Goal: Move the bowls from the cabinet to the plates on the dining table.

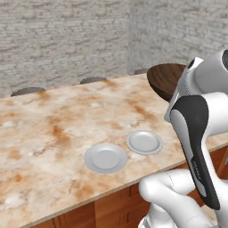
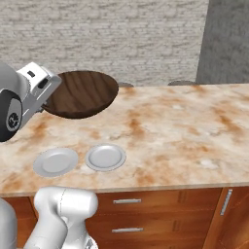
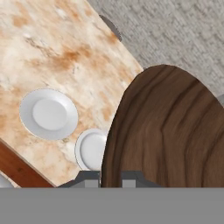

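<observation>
In the hand view, the plate [image 3: 89, 149] nearer the brown bowl [image 3: 170, 131] is partly hidden by it. The claw's fingertips are in plain view at the bowl's rim.

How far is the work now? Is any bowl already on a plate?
None is placed yet: both white plates on the dining table lie bare. In hand: the hand is shut on the rim of the dark brown bowl, held in the air above the table. Left: set this bowl on a plate, then bring the second bowl.
</observation>
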### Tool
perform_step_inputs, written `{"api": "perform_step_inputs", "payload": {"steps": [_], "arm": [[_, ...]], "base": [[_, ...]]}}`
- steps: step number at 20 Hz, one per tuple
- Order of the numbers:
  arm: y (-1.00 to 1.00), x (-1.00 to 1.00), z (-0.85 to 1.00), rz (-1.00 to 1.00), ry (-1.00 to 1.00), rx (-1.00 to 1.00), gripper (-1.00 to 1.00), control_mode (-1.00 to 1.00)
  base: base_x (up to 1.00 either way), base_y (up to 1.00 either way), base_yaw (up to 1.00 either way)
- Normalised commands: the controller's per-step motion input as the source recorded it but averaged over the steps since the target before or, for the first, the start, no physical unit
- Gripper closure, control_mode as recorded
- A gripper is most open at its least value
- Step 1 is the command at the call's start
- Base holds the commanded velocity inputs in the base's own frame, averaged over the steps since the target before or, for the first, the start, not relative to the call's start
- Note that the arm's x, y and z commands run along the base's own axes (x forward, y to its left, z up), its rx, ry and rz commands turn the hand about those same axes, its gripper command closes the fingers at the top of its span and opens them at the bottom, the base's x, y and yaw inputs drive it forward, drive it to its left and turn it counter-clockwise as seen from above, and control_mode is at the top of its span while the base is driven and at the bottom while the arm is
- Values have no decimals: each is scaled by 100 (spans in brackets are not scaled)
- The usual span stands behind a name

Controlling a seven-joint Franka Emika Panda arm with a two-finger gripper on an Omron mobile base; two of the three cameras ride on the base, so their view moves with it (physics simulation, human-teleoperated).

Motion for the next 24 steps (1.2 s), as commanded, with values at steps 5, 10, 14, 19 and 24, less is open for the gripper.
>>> {"api": "perform_step_inputs", "payload": {"steps": [5,10,14,19,24], "arm": [[0,0,0,0,0,0,100,100],[0,0,0,0,0,0,100,100],[0,-2,-10,0,0,0,100,-100],[0,0,-23,0,5,0,100,-100],[0,0,-31,0,8,0,100,-100]], "base": [[0,0,0],[0,-2,0],[0,0,0],[0,0,0],[0,0,0]]}}
